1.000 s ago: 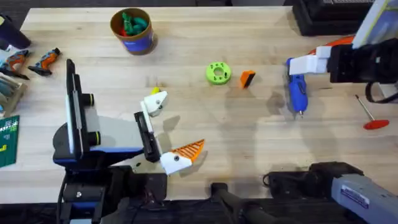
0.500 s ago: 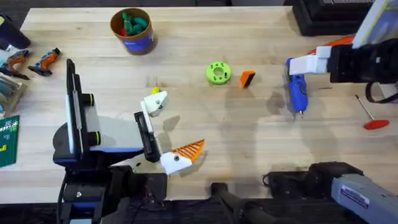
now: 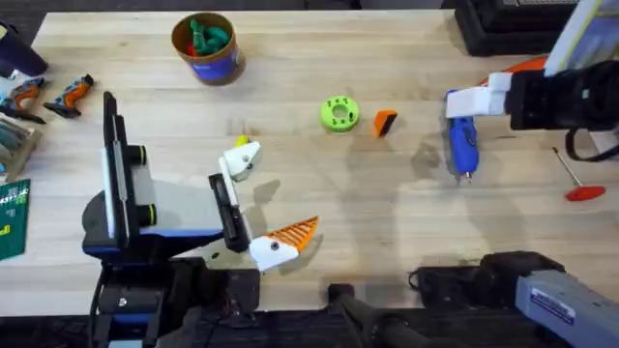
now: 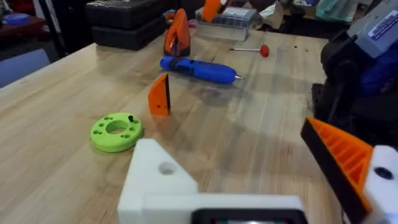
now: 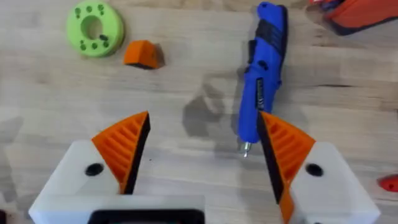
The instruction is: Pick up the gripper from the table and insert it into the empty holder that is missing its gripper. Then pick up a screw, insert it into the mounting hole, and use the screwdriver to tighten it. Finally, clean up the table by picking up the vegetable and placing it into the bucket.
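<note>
Overhead view: The right claw (image 3: 476, 101) sits over the far right of the table (image 3: 290, 97), directly above the handle end of the screwdriver (image 3: 462, 145), whose tip points toward the near edge. The gripper (image 3: 385, 122) lies to the left of this claw, with the green disc (image 3: 338, 113) just left of it. The red-handled rod (image 3: 576, 179) lies to the claw's right. The left claw (image 3: 259, 203) rests near the front edge; one finger mount, the holder (image 3: 240, 158), carries no orange pad, the other has one. The bucket (image 3: 205, 46) stands well beyond the left claw, with green items inside.

Left wrist view: The bare holder (image 4: 158, 180) and the padded finger (image 4: 339, 155) stand wide apart, holding nothing. Ahead of them lie the disc (image 4: 116, 131), the gripper (image 4: 160, 94) standing on edge, and the screwdriver (image 4: 199, 68).

Right wrist view: The right claw (image 5: 202, 152) is wide open and empty. The screwdriver (image 5: 262, 68) lies just inside one finger (image 5: 286, 146), its tip between the fingers. The gripper (image 5: 143, 54) and disc (image 5: 94, 28) lie beyond the other finger.
</note>
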Controlling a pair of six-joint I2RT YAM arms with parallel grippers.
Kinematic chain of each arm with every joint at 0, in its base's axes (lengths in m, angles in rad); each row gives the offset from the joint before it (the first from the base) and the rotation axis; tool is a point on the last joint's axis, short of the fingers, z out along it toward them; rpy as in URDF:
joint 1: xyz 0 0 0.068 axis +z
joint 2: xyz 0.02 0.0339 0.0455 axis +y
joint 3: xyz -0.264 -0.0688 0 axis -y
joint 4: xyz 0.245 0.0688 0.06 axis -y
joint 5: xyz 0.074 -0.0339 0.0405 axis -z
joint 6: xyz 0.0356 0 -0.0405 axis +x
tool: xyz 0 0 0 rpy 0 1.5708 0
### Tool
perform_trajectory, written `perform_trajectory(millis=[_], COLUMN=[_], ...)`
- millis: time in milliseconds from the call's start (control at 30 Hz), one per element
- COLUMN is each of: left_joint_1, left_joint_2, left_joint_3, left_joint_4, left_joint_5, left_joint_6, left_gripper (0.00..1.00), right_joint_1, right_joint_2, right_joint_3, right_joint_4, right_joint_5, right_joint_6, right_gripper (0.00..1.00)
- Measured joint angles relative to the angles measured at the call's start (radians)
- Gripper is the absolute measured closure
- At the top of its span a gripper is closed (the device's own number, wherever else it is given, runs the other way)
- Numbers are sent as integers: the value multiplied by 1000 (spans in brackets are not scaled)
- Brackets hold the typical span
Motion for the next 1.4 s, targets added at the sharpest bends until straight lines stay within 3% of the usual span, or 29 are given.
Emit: perform_trajectory(millis=[433, 800, 933, 1200, 1400], left_joint_1=[0, 0, 0, 0, 0], left_joint_2=[0, 0, 0, 0, 0], left_joint_3=[0, 0, 0, 0, 0], left_joint_4=[0, 0, 0, 0, 0], left_joint_5=[0, 1, 1, 1, 2], left_joint_6=[2, 3, 3, 3, 3], left_gripper=[15, 15, 15, 15, 15], right_joint_1=[227, 397, 457, 481, 432], right_joint_2=[29, 250, 332, 466, 535], right_joint_3=[149, 342, 362, 362, 362], right_joint_4=[-123, -245, -243, -206, -186], right_joint_5=[-10, 34, 80, 140, 154], right_joint_6=[103, 175, 180, 182, 172], right_gripper=[10, 11, 11, 10, 9])
